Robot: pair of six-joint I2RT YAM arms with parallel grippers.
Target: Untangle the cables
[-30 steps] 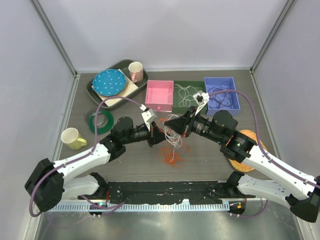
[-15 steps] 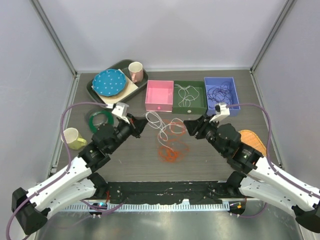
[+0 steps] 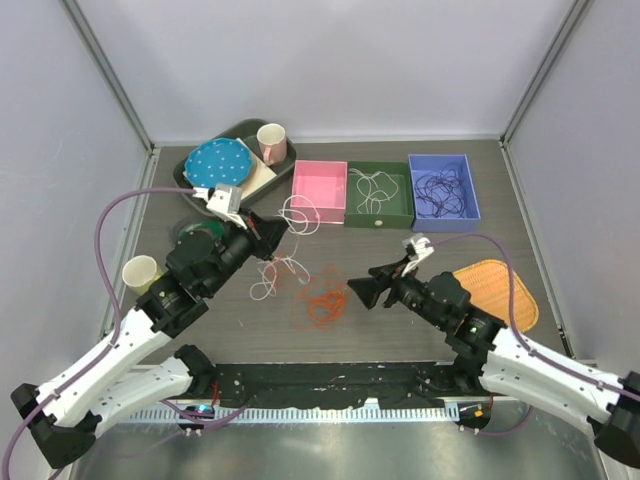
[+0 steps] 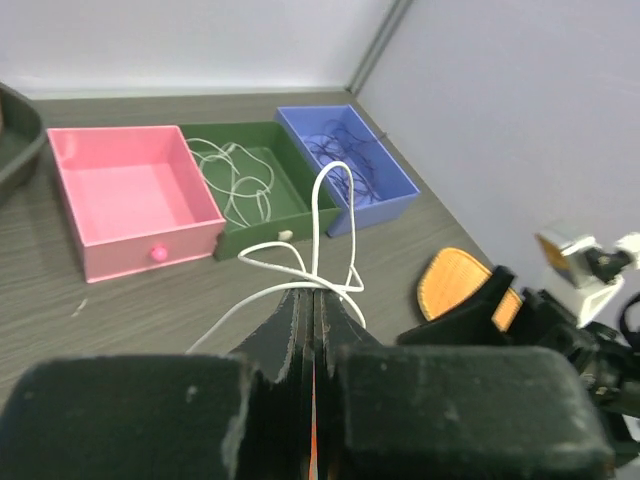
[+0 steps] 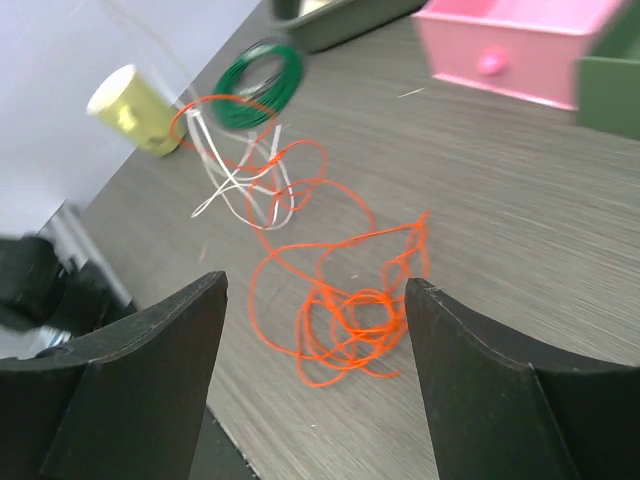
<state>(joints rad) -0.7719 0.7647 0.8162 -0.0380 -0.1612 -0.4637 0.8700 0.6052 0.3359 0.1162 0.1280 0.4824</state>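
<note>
Parts the two arms after their meeting over the tangle a second ago. Carries the left pincer [image 3: 276, 233] back toward the far left, clamped tight on the white cable [image 3: 296, 214], with loops standing up ahead of the fingertips in front of the pink box [image 3: 322, 185] and a tail trailing down to the worktop [image 3: 350, 250]. Draws the right pincer [image 3: 366, 291] back to the near right, spread wide and holding nothing. Leaves the red-orange cable [image 3: 322, 302] lying in a loose knot on the worktop between the two, no longer under the bulk of the white.

Looks like a real gain: most of the white strand lifted clear of the orange. Not finished, though. Shows, in the right wrist view, a few white strands threaded through a far orange loop, on the near side of the green coil [image 5: 285, 62]. Probably calls for one more pull to the left, or a pin on the orange, before counting the pair as separated.
</note>
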